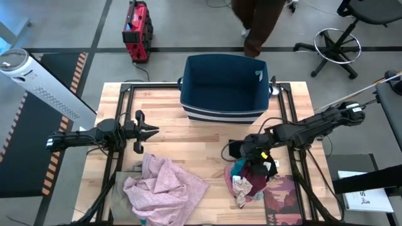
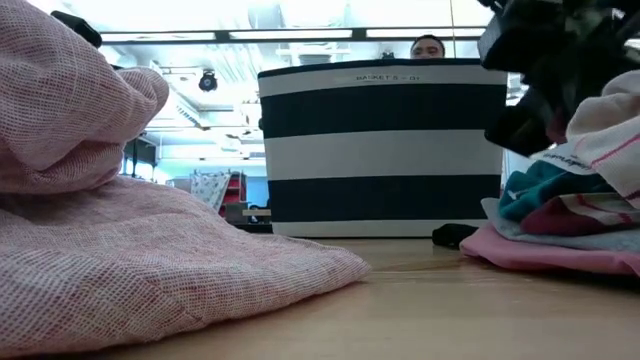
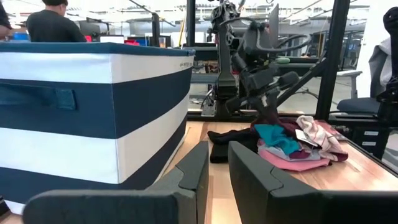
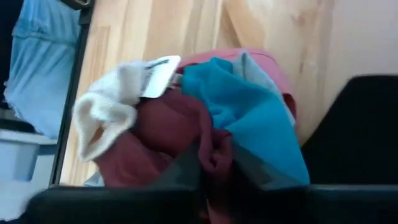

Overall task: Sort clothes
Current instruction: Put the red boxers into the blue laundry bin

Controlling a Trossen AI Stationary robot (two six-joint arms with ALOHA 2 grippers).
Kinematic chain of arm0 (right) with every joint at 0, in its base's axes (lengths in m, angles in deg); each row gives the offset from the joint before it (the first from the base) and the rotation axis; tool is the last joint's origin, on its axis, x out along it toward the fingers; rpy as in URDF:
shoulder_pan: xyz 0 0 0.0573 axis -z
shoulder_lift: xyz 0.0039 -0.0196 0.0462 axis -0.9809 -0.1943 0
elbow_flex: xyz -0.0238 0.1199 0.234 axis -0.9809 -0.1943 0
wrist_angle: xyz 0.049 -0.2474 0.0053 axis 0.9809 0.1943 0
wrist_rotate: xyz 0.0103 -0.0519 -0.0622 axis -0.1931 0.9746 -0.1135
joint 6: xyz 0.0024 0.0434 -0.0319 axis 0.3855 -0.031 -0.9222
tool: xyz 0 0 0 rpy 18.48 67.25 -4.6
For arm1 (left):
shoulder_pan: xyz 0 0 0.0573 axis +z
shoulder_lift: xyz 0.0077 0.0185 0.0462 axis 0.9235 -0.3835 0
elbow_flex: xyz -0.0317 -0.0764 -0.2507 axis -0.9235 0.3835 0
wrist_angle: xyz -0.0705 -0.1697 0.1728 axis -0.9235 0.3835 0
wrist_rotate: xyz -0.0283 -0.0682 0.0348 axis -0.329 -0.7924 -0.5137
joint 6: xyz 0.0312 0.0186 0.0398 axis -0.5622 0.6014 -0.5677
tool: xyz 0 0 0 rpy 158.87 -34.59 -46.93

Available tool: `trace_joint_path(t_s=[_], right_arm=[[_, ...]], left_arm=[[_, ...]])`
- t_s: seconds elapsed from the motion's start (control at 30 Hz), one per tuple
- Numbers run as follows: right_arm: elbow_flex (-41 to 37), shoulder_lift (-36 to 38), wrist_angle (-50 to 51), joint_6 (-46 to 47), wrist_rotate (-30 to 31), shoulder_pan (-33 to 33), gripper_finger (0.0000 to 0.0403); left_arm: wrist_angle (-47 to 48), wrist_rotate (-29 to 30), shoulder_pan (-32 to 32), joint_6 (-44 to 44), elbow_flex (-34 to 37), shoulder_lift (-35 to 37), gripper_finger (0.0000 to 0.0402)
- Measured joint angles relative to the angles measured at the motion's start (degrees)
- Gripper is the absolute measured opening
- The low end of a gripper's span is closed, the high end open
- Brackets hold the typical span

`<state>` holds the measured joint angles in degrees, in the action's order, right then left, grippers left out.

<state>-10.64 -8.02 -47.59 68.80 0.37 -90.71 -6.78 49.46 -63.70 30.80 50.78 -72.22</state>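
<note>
— So, from above, is anything sorted?

— Nothing yet: the navy striped fabric bin (image 1: 223,88) looks empty. The large pale pink garment (image 1: 164,187) lies crumpled near the table's front edge, and the left gripper (image 1: 143,130) waits, nearly closed and holding nothing.

— And the wrist view?

— The right gripper (image 4: 208,177) is closed on a maroon piece (image 4: 168,140), beside a teal one (image 4: 252,109).

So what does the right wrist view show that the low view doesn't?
Only the right wrist view shows the right claw shut on the maroon piece, with a white piece and its label beside it. Only the low view shows the striped bin, the large pale pink garment in the foreground, and a person behind the bin. Both show the teal piece in the small pile.
</note>
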Motion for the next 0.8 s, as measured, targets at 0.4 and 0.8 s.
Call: trace_joint_path(t_s=[0.4,0.8], right_arm=[[13.9,1.0,15.5,-1.6,3.3,-3.8,0.0002],[21.0,1.0,25.4,-1.3,12.2,-6.4,0.0001]], left_arm=[[0.0,0.0,0.0,0.0,0.0,0.0,0.0050],[0.1,0.0,0.0,0.0,0.0,0.0,0.0050]])
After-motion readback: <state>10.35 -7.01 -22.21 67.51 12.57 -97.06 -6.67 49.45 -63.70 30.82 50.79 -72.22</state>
